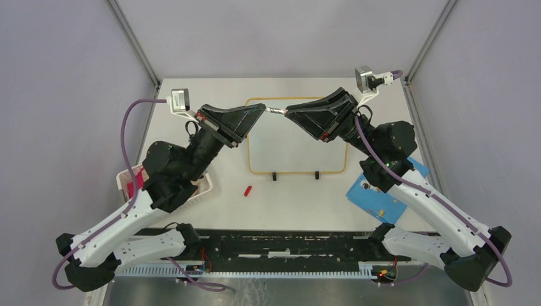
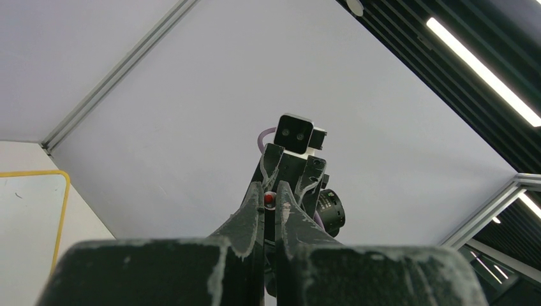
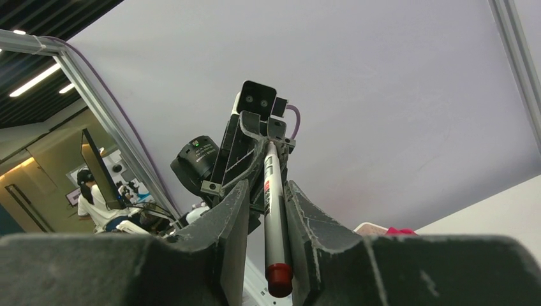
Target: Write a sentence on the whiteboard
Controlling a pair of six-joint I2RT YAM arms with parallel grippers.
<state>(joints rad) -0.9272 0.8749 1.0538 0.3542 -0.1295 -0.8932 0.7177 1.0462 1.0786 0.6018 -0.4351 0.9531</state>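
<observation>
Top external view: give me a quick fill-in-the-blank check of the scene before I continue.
1. The left gripper and right gripper meet above the whiteboard with a ____ between them.
2. The whiteboard shows ____ writing.
3. The loose cap on the table is ____.
4. The flat card beside the right arm is ____.
Missing words: marker; no; red; blue.

Pale grey panel walls (image 1: 268, 35) enclose the cell at the back and both sides, joined at the corners by slim aluminium posts (image 1: 131, 39); a white table (image 1: 287, 204) stands within; overhead, a dark slatted ceiling (image 2: 446, 70) carries long bright strip lights (image 2: 478, 66); beyond the frame, a seated person (image 3: 92, 197) is beside a dark monitor (image 3: 96, 159)
</observation>
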